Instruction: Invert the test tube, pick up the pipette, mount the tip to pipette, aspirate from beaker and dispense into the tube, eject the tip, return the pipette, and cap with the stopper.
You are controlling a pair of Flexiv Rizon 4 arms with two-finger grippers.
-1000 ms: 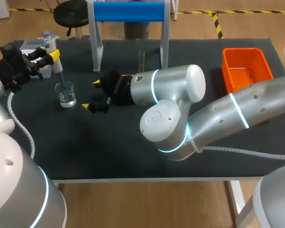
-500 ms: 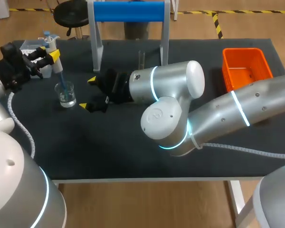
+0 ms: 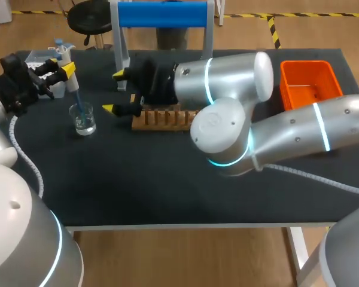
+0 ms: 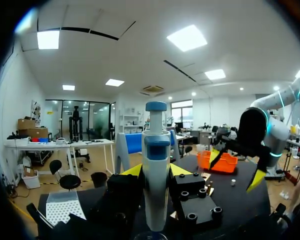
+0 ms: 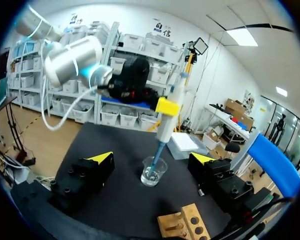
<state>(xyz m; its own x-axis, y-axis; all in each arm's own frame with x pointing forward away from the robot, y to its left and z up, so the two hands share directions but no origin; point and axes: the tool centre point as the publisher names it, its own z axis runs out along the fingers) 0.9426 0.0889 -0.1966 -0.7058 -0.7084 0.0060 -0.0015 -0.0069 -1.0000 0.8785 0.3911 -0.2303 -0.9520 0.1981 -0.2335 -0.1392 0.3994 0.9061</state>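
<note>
Wooden tube rack (image 3: 161, 118) is now partly uncovered: my right gripper (image 3: 112, 92) has risen, fingers wide apart, empty, near the beaker (image 3: 83, 118). My left gripper (image 3: 61, 70) stays clamped on the pipette (image 3: 70, 81), tip in the beaker. Aspiration under way, I judge.

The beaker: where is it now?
In the head view, the beaker stands at the table's left, under the pipette, left of the wooden rack.
</note>
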